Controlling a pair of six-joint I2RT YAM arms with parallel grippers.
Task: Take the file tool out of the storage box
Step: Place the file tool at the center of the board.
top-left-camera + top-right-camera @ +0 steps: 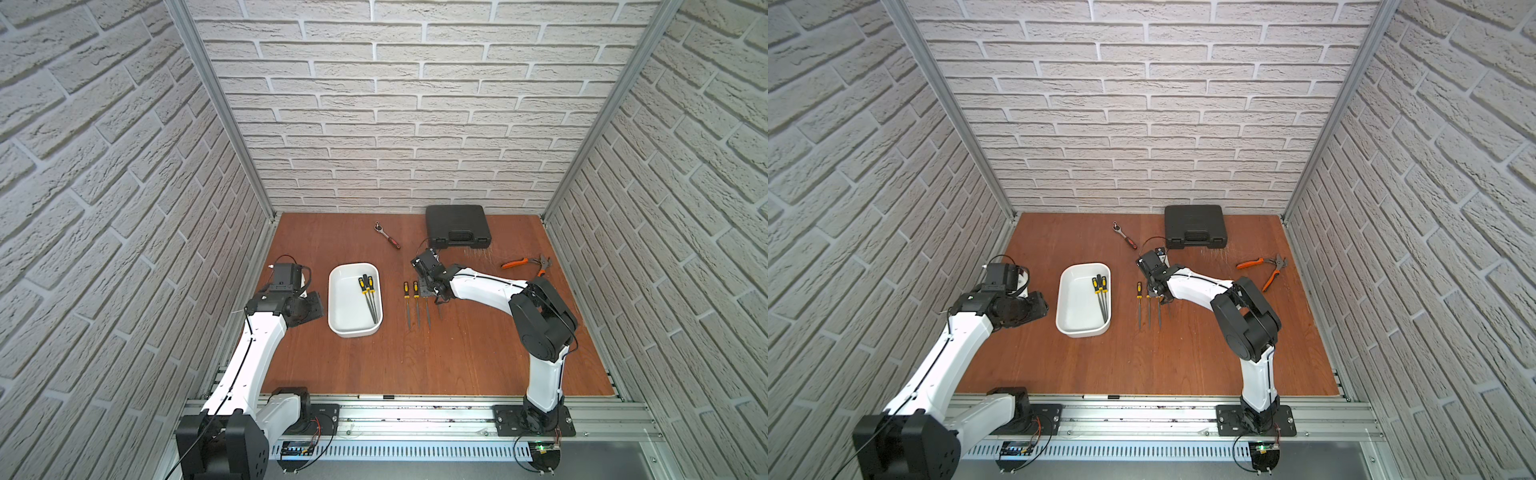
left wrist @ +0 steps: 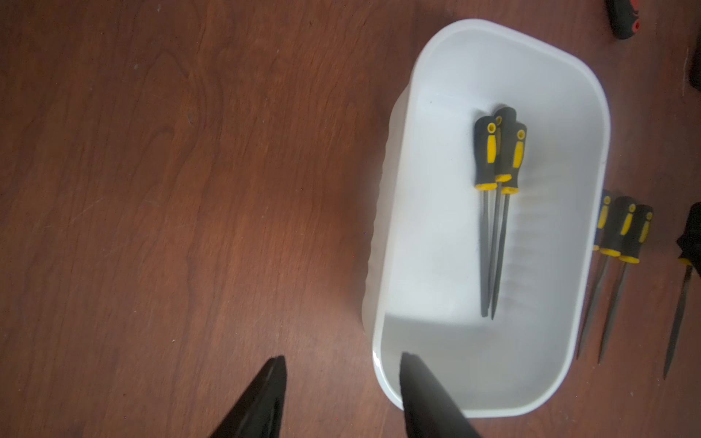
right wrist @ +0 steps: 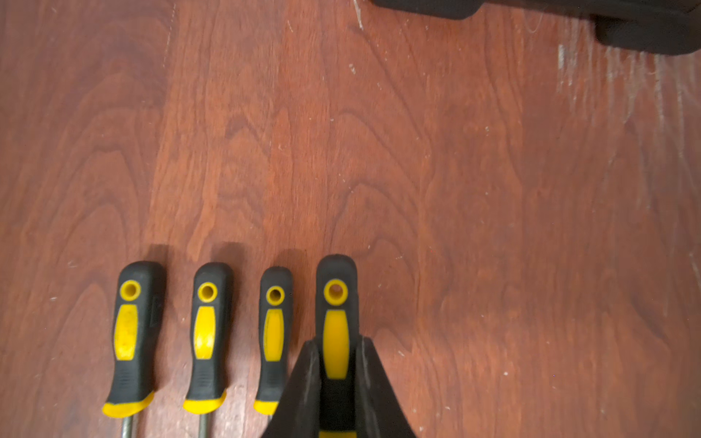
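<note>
File tool (image 3: 335, 341) — handle partly hidden — clamped in right fingers (image 3: 303, 386); left fingers (image 2: 425, 398) apart.

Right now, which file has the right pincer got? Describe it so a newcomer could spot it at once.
On the wooden table, beside the white tub on the right arm's side, files lie in a row. The held file is at the row's end farthest from the tub. Unlike its neighbours, its black-and-yellow handle is clamped in the right pincer.

Table (image 3: 493, 227) probably bare beside files (image 3: 205, 333)
</note>
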